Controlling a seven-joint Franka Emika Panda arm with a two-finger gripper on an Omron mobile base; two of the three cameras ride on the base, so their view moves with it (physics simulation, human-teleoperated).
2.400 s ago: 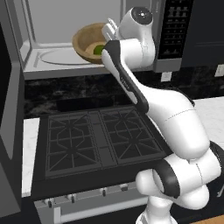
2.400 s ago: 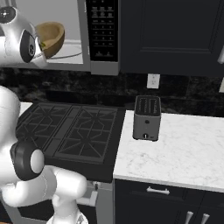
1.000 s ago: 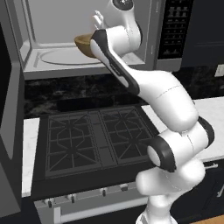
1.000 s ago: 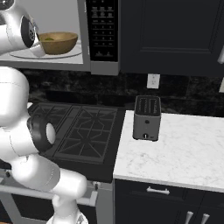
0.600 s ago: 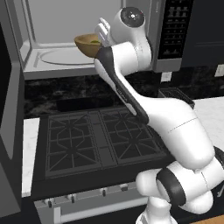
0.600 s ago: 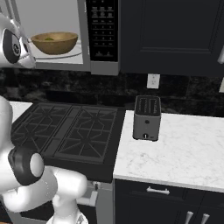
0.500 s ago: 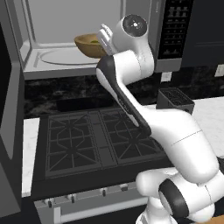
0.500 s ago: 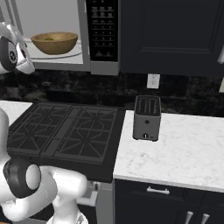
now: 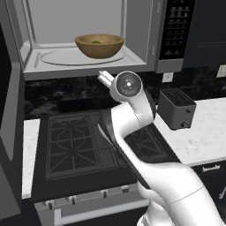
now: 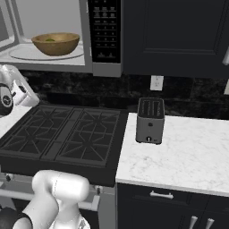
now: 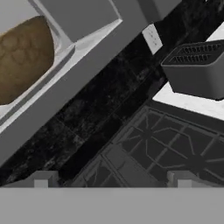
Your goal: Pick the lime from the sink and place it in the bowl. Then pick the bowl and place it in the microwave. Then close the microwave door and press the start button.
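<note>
Microwave door [image 9: 11, 114] hangs swung open at far left, dark panel edge-on in the left base view. Microwave [image 9: 88, 39] cavity is open, pale interior, turntable plate [image 9: 66, 56] visible. Bowl [image 9: 99, 45] sits on the turntable, toward its right side, upright. Lime [image 9: 96, 42] is inside the bowl, just a green-yellow sliver showing above the rim. In the right base view the bowl [image 10: 56, 43] and lime [image 10: 50, 40] read the same way.

My claw [image 11: 111, 178] is below the microwave's bottom edge, out in front of the dark backsplash, over the stove [image 9: 84, 145]. Fingers [image 11: 41, 178] are spread wide, nothing between them, touching nothing. In the left base view my claw [image 9: 104, 78] pokes out just left of the wrist, under the cavity, well apart from the bowl.

Button panel [image 9: 175, 26] is right of the cavity. Toaster [image 9: 176, 108] stands on the white marble counter [image 9: 207, 132] right of the stove. Hand view, rolled: bowl [image 11: 24, 57] upper left, toaster [image 11: 197, 70] upper right, stove grates between the fingertips.
</note>
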